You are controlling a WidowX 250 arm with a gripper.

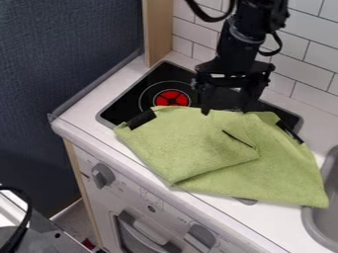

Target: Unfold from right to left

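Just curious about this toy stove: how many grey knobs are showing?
2: one knob up and left of the oven door, another knob right of it. More may lie out of frame.

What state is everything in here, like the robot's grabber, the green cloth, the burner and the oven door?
Gripper: open, fingers apart at the cloth's upper edge.
Green cloth: partly folded, draped over stovetop and counter.
Burner: red in the middle, ring partly covered.
Oven door: looks shut.
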